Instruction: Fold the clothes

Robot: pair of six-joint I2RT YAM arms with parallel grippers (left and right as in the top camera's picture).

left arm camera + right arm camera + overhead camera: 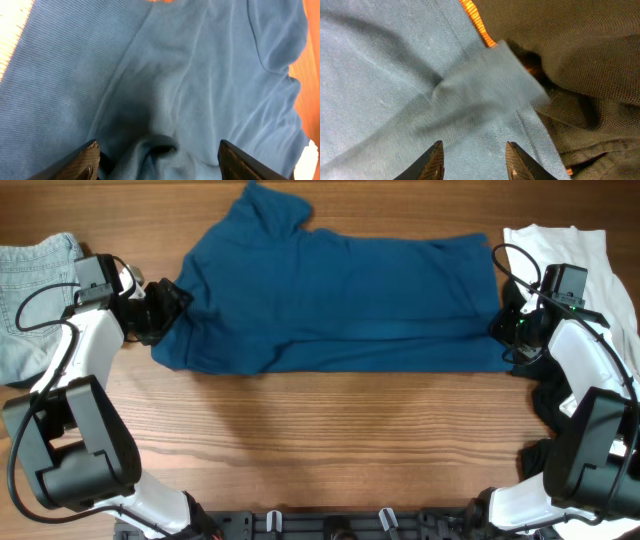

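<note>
Flat, the blue T-shirt (340, 300) stretches between left gripper (178, 302) and right gripper (498, 326).

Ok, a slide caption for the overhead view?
Left gripper and right gripper at opposite ends of a large deep-blue fabric T-shirt lying across the wooden table.

The T-shirt (340, 300) lies across the middle of the table (300, 440). The denim (35, 290) lies left of it. On the right lie one garment (575, 255), far, and a mesh garment (580, 50), nearer.
</note>
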